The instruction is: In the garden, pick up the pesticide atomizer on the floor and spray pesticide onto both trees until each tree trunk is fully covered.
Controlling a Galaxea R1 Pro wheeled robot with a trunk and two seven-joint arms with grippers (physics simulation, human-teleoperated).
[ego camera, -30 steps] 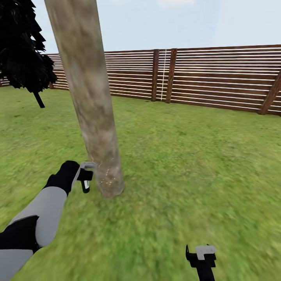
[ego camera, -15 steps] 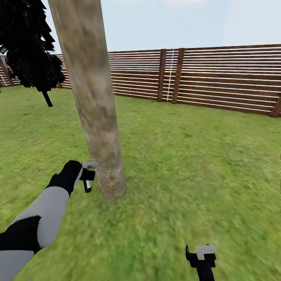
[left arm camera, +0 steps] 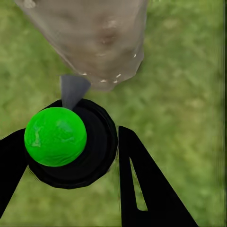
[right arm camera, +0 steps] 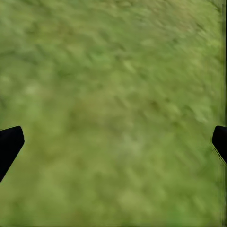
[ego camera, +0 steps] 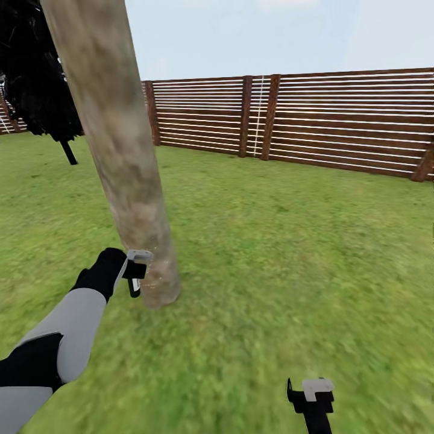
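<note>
left gripper (left arm camera: 71, 156) clamps the pesticide atomizer (left arm camera: 66, 142), nozzle toward the tree trunk (ego camera: 129, 199) base at twelve o'clock for spraying; right gripper (right arm camera: 113, 142) hangs wide, idle.

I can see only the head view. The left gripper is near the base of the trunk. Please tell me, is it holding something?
Observer: Yes. In the left wrist view the left gripper is shut on the pesticide atomizer, a black round body with a bright green cap.
Operator: Where does its nozzle point?
Observer: The grey nozzle points at the bottom of the tree trunk, just short of the bark.
Operator: Is any pesticide on the bark there?
Observer: A few white specks sit along the trunk's lower edge; the bark above them has more specks.
Operator: And the right gripper?
Observer: The right gripper is open, its fingertips wide apart, with only grass between them.
</note>
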